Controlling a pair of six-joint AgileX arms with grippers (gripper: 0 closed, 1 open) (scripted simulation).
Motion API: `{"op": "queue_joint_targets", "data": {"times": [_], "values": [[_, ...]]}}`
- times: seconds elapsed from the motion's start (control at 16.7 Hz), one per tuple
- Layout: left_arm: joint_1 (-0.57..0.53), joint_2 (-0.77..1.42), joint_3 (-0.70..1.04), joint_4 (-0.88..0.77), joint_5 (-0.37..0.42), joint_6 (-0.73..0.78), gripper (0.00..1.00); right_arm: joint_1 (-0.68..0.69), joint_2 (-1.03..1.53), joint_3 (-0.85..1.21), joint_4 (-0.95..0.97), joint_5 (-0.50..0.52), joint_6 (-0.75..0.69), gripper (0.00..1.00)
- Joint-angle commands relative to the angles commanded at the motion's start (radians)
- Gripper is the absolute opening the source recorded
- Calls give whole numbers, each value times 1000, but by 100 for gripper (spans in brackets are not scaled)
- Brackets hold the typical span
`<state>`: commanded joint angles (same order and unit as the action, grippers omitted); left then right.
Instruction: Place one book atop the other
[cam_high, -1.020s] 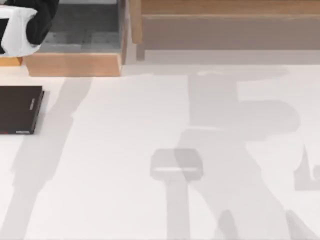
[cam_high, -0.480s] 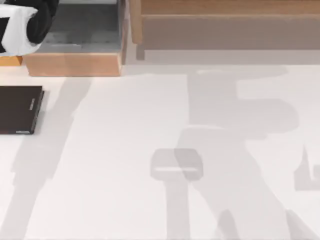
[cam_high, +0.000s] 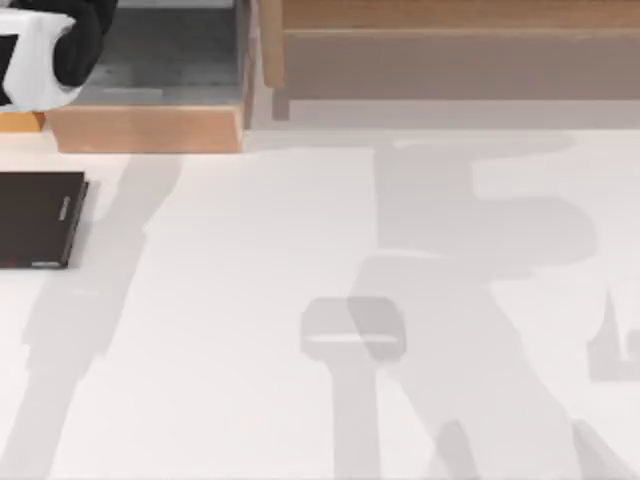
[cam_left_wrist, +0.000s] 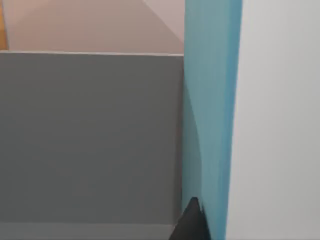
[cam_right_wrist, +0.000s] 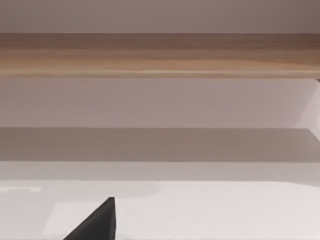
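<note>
Lying flat at the table's (cam_high: 300, 230) left edge: black book (cam_high: 38, 218); teal book (cam_left_wrist: 212, 120) beside left gripper (cam_left_wrist: 192, 222), finger state indeterminable.

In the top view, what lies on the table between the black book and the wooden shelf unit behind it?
Nothing: between the black book and the wooden shelf unit is bare white table, crossed by shadow.

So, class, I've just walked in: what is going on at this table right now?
The left arm is at the table's far left corner, by a wooden shelf. Its wrist view shows a teal book close up beside a fingertip. The black book lies flat at the left edge, with nothing on it yet.
</note>
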<state>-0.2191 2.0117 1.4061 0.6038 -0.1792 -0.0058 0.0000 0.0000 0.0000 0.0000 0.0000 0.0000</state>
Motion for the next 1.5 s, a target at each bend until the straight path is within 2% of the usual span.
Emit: {"op": "queue_joint_targets", "data": {"times": [1.08, 1.26, 1.5], "values": [[-3, -46, -24, -19, -5, 3, 0, 0, 0, 0, 0, 0, 0, 100], [2, -80, -52, -2, 25, 55, 0, 0, 0, 0, 0, 0, 0, 100], [27, -176, -144, 50, 116, 224, 0, 0, 0, 0, 0, 0, 0, 100]]}}
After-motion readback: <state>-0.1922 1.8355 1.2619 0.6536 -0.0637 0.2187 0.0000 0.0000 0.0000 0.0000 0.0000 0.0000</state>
